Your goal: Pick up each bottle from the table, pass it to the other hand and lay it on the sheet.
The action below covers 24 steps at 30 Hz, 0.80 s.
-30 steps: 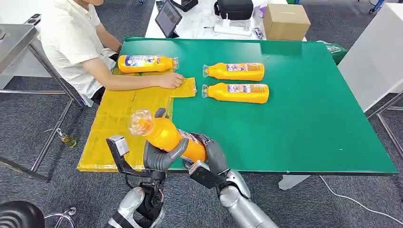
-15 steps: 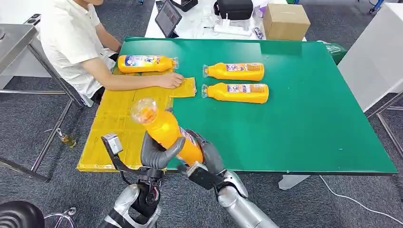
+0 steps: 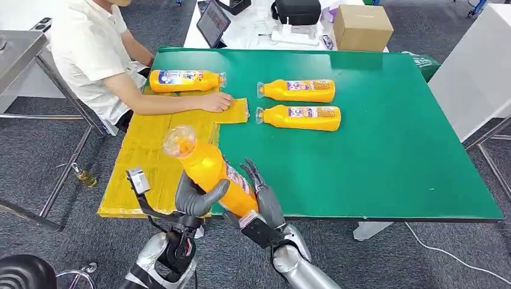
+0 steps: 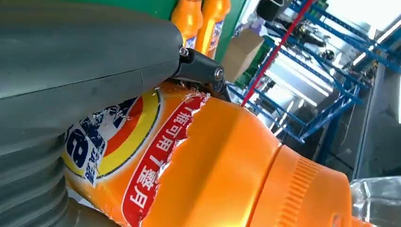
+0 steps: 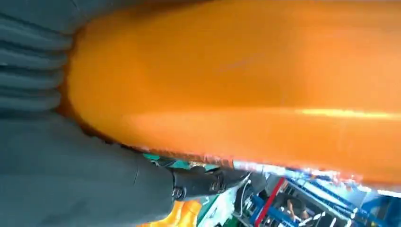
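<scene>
Fingers of the left hand wrapped snugly round the belly of the orange bottle, thumb across the front, label pressed under the palm in the left wrist view. Fingers of the right hand spread and lifted off the far side of the same bottle, palm perhaps brushing its base; holding nothing, by the look of it, though contact there hard to tell. Bottle tilted, clear cap end up and away, hanging in the air over the near edge of the tabletop, across the right edge of the yellow sheet.

Handover judged nearly done, laying down not yet. Risk of slip: smooth, heavy bottle held by one hand near its lower half, top-heavy tilt likely to twist it out. Risk of snagging on the right hand while swinging towards the sheet. Risk too of meeting the person's hand resting on the far end of the sheet.

Further out: one bottle by the sheet's far end, two more lying side by side on the green.
</scene>
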Each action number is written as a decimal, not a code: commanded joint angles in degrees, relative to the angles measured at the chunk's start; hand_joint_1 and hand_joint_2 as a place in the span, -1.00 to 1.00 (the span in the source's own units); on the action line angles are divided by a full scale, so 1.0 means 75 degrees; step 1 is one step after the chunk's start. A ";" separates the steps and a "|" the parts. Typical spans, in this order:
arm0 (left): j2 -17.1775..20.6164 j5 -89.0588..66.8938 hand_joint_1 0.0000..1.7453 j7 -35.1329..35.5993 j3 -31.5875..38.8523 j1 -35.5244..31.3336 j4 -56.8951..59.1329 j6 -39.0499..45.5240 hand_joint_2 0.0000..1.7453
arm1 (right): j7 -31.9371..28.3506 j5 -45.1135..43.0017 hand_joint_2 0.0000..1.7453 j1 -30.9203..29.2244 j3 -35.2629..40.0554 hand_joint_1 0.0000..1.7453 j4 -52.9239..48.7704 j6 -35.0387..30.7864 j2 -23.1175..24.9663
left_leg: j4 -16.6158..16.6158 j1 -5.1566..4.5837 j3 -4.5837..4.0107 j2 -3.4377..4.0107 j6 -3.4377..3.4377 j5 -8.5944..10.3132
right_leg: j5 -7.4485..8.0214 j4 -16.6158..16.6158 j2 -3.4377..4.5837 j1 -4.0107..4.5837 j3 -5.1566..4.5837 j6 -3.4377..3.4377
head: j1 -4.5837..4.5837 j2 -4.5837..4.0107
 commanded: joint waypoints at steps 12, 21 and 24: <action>0.1250 -0.5304 1.00 -0.0031 0.1163 -0.0175 0.0281 0.2838 1.00 | 0.0029 0.2128 -1.00 0.2259 -0.4825 -1.00 -0.3794 -0.1713 0.0890 | -0.0001 0.0004 0.0024 -0.0010 0.0011 -0.0009 | -0.0015 0.0002 -0.0024 0.0011 0.0029 -0.0029 | 0.0003 0.0000; 0.1517 -0.8100 1.00 0.0382 0.1550 -0.1226 0.1392 0.4005 1.00 | 0.0029 0.2269 -1.00 0.2363 -0.5739 -1.00 -0.5364 -0.1713 0.1476 | 0.0003 0.0000 0.0011 -0.0027 0.0008 0.0000 | -0.0016 0.0014 -0.0040 0.0006 0.0017 -0.0029 | 0.0006 0.0000; 0.1415 -1.0638 1.00 0.1026 0.1161 -0.2138 0.2649 0.4216 1.00 | 0.0029 0.2346 -1.00 0.2208 -0.5081 -1.00 -0.5046 -0.1713 0.1423 | 0.0000 0.0005 0.0015 -0.0016 0.0006 0.0001 | -0.0009 0.0005 -0.0028 0.0010 0.0020 -0.0026 | 0.0003 0.0000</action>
